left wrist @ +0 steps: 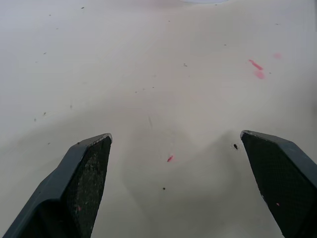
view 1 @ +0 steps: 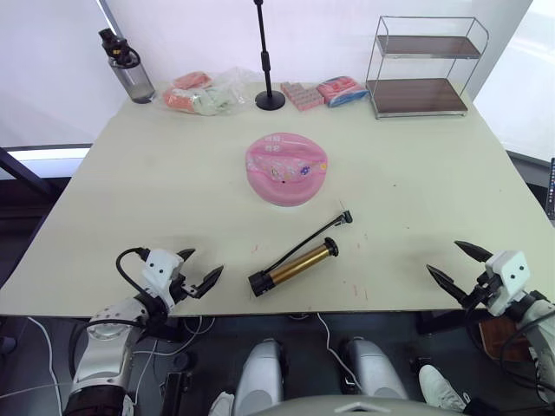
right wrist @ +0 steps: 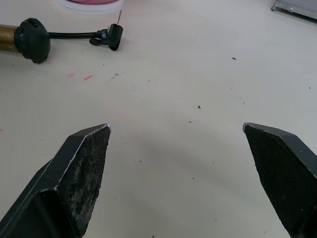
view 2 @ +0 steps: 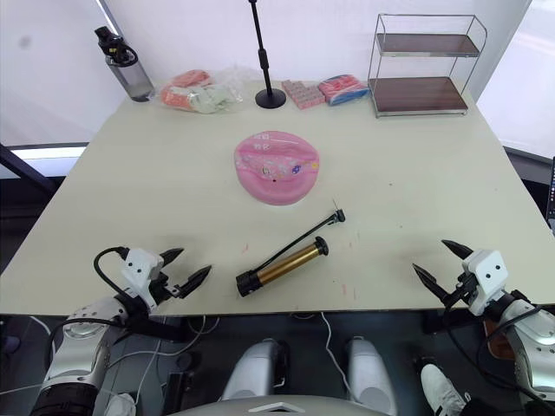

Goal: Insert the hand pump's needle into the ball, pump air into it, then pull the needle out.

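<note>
The pink ball (view 1: 287,168), flattened like a disc, lies at the table's middle. Nearer the front edge lies the gold hand pump (view 1: 295,263) on a slant, its black hose running up to the needle (view 1: 344,214), which points toward the ball and stops short of it. In the right wrist view the needle (right wrist: 119,17) and the pump's black end (right wrist: 31,33) lie ahead of the fingers. My left gripper (view 1: 199,269) stands open at the front left, left of the pump. Open as well, my right gripper (view 1: 460,263) sits at the front right. Neither holds anything.
Along the table's far edge stand a dark water bottle (view 1: 130,74), pink packets in a clear bag (view 1: 201,92), a black microphone stand (view 1: 267,78), more packets (view 1: 323,92) and a two-tier wire shelf (view 1: 421,69). The table (view 1: 173,182) is cream.
</note>
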Controlling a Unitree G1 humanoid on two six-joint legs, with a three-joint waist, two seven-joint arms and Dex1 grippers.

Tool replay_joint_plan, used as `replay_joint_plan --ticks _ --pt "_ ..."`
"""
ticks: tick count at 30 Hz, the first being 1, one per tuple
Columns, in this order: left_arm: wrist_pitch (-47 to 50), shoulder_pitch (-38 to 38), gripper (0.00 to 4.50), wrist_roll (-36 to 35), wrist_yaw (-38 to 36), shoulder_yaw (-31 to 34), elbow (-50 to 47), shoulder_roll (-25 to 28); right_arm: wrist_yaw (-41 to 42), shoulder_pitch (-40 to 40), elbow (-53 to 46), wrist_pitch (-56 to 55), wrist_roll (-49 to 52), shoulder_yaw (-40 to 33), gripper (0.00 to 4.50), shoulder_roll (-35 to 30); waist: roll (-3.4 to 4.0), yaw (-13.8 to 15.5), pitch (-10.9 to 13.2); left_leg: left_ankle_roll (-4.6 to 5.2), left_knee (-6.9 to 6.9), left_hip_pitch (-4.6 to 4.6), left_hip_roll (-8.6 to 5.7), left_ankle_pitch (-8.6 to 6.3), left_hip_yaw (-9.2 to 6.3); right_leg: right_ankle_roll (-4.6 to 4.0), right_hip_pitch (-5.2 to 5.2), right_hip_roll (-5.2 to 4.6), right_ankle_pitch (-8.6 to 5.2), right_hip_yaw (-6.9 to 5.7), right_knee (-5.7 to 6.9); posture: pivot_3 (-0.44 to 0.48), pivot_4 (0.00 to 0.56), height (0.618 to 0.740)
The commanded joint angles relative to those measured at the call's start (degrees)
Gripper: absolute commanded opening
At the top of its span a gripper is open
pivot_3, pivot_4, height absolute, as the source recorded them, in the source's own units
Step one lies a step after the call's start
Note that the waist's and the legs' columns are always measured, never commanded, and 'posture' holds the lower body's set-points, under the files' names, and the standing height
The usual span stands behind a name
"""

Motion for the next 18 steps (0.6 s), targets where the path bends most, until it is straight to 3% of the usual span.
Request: replay_joint_plan --ticks 1,18 --pt "-0.2 -0.8 4.43 0.4 -0.3 -0.4 -1.3 0.1 -0.4 0.7 -3.1 -0.1 1.0 -2.0 4.50 -0.8 0.00 0.0 0.0 0.00 0.00 0.00 0.00 0.00 0.00 0.00 0.00 0.00 0.00 0.00 0.00 0.000 0.150 0.731" --pt "17.6 -14.9 4.43 0.2 -3.2 -11.3 -10.0 -2.0 10.2 5.5 -15.5 5.4 11.9 -3.3 4.50 -5.6 -0.03 0.6 0.0 0.25 0.01 -0.03 -0.04 0.15 -0.03 0.00 0.05 0.05 0.00 0.00 0.00 0.000 0.150 0.731"
